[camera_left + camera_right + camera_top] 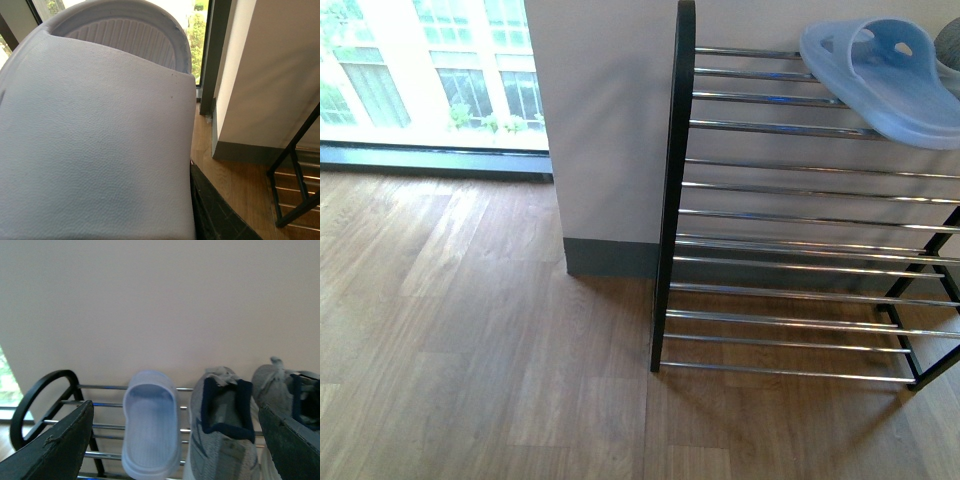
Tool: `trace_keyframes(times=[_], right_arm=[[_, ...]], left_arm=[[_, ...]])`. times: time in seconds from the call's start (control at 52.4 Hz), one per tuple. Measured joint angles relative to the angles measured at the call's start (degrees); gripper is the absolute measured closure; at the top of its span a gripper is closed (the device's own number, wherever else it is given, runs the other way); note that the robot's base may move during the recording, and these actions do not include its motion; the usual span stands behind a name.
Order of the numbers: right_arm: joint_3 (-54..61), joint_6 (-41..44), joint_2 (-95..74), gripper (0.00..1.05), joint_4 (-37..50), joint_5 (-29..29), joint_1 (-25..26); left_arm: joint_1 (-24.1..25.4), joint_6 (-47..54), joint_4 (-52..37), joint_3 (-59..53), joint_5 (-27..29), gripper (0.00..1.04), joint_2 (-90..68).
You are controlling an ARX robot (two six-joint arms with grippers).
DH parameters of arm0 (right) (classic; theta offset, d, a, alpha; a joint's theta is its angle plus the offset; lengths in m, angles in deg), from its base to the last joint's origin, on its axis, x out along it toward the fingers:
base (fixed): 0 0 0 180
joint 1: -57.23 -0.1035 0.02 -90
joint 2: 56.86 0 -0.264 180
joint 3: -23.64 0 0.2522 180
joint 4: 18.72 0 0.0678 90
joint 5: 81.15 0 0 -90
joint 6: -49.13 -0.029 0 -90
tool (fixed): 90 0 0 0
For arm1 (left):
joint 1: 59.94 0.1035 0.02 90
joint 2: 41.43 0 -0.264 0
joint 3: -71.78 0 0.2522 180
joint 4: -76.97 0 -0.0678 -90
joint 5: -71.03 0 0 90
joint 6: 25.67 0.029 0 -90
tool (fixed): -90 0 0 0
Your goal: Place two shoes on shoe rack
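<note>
Left hand's slipper (95, 140); sneakers (225, 440), slipper on rack (45, 390).

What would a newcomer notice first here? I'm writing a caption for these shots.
A pale blue slipper fills the left wrist view, seemingly held by the left gripper. A matching slipper already lies on the shoe rack's top shelf, beside two grey sneakers, seen between the right gripper's open jaws.

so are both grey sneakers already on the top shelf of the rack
Yes, the right wrist view shows both grey sneakers resting on the shoe rack's top bars, beside a light blue slipper.
</note>
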Motion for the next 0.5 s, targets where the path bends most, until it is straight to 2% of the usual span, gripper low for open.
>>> trace_keyframes(times=[0.095, 0.115, 0.153, 0.21, 0.42, 0.496], right_arm=[[0.8, 0.0, -0.2, 0.09, 0.7, 0.7, 0.1], [0.6, 0.5, 0.3, 0.11, -0.7, -0.8, 0.4], [0.3, 1.8, 2.7, 0.2, -8.0, -4.9, 0.4], [1.8, 2.5, 5.4, 0.3, -12.2, -5.5, -0.5], [7.2, 3.5, 11.5, 0.6, -13.6, -3.0, -3.6], [9.5, 3.7, 14.7, 0.77, -14.4, -1.5, -5.0]], left_arm=[[0.0, 0.0, 0.0, 0.0, 0.0, 1.03, 0.0], [0.0, 0.0, 0.0, 0.0, 0.0, 1.03, 0.0], [0.0, 0.0, 0.0, 0.0, 0.0, 1.03, 0.0], [0.0, 0.0, 0.0, 0.0, 0.0, 1.03, 0.0], [0.0, 0.0, 0.0, 0.0, 0.0, 1.03, 0.0], [0.0, 0.0, 0.0, 0.0, 0.0, 1.03, 0.0]])
